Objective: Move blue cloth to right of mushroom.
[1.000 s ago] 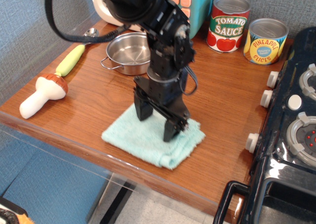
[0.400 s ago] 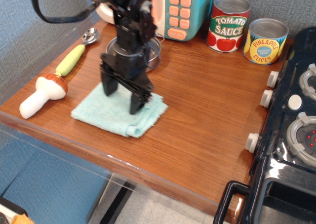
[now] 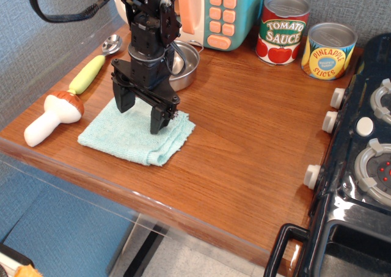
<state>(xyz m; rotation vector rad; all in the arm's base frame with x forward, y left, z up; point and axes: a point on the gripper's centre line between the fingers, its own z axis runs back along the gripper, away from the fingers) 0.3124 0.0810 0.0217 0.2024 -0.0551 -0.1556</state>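
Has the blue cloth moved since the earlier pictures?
Yes. The blue cloth has moved left, away from the stove, and now lies just right of the mushroom, under the open gripper.

blue cloth (image 3: pixel 134 136) dragged left, now just beside mushroom (image 3: pixel 54 115), tool (image 3: pixel 140 113) moved with it

The blue cloth (image 3: pixel 131 136) — a pale aqua terry towel, folded and roughly square — lies flat near the front edge of the desk (image 3: pixel 244 136), its right corner slightly rumpled. Just left of it, seemingly not touching, the mushroom (image 3: pixel 54 116) lies on its side — reddish-brown cap, thick white stem.
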